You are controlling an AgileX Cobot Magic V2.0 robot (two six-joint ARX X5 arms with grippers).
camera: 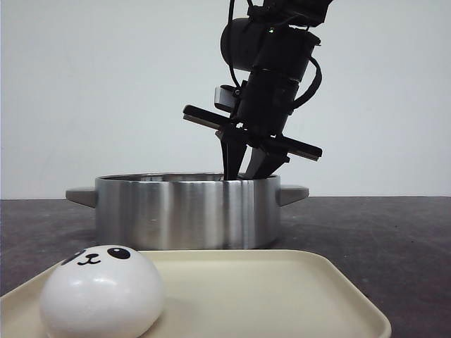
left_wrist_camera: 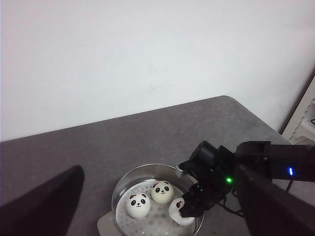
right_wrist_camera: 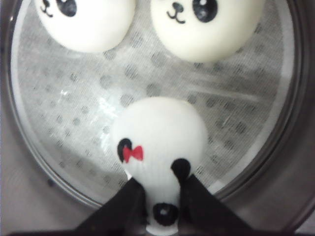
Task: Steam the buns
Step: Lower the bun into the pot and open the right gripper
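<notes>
A: Where are the buns?

B: Two glossy white panda-faced buns [right_wrist_camera: 83, 22] sit in the pot [camera: 188, 211]. The right gripper [right_wrist_camera: 158, 196] is pinching a third [right_wrist_camera: 160, 142], with a red bow, inside it. A fourth [camera: 101, 290] is on the tray [camera: 282, 296].

A: Left gripper?

B: Can't tell.

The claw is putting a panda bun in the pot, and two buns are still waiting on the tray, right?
Not quite. Only one bun waits on the tray, as the front view shows. The right claw is indeed holding a panda bun in the pot.
</notes>
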